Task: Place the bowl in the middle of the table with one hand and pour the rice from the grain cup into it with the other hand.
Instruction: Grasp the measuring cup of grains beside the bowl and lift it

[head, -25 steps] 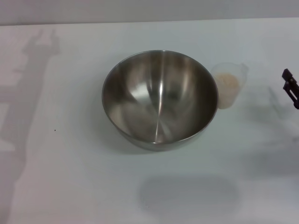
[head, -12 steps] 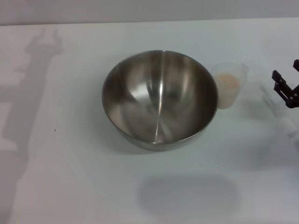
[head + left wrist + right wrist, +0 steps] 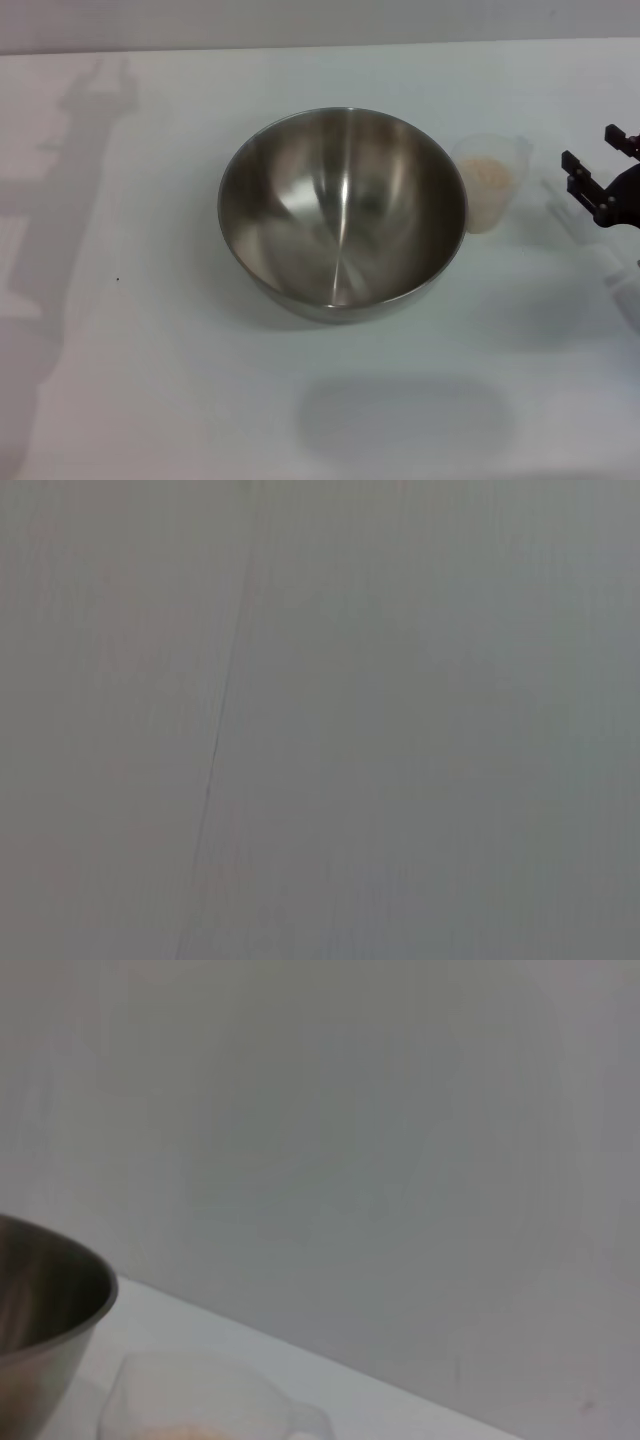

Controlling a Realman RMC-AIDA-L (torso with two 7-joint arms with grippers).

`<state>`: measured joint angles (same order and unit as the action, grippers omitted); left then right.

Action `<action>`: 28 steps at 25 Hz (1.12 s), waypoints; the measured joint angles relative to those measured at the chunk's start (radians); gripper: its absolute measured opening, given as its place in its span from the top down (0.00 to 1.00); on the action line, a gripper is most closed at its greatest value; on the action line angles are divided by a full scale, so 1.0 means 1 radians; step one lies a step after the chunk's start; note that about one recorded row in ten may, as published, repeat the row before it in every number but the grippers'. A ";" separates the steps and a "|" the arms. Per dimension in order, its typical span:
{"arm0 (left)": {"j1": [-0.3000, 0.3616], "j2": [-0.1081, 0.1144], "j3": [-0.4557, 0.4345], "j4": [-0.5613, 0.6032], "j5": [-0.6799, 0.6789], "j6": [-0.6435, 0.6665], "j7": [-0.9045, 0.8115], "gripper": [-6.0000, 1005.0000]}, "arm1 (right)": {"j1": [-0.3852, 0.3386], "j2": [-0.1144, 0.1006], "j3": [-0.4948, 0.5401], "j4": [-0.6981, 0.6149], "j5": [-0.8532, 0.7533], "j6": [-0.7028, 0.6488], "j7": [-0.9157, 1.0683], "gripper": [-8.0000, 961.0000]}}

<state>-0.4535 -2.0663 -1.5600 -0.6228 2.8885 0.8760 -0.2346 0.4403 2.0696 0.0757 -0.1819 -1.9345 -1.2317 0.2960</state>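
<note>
One shiny steel bowl [image 3: 342, 212] — wide, empty.

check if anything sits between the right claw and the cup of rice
Nothing visible does. The right claw, open, is at the table's right edge, and only bare tabletop separates it from the cup beside the bowl.

Head view: the right gripper [image 3: 598, 170] enters at 3 o'clock, its arm cut off by the frame edge. The left gripper is out of view; only a shadow at 9 o'clock shows. The bowl [image 3: 342, 212] hides the left edge of the grain cup [image 3: 492, 182]. Right wrist view: the bowl [image 3: 42, 1325] and grain cup [image 3: 200, 1402] are cropped at the edges, and the rice [image 3: 170, 1430] barely shows.
</note>
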 joint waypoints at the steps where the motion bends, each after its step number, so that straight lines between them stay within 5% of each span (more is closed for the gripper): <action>1: 0.000 0.000 0.000 0.000 0.000 0.001 0.000 0.67 | 0.005 0.001 -0.012 -0.004 0.000 0.010 0.000 0.39; 28: 0.001 0.000 -0.002 0.002 -0.005 0.007 -0.004 0.67 | 0.061 0.003 -0.089 -0.004 0.000 0.088 -0.013 0.39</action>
<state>-0.4528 -2.0662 -1.5616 -0.6212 2.8834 0.8832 -0.2383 0.5009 2.0724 -0.0136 -0.1863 -1.9343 -1.1432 0.2827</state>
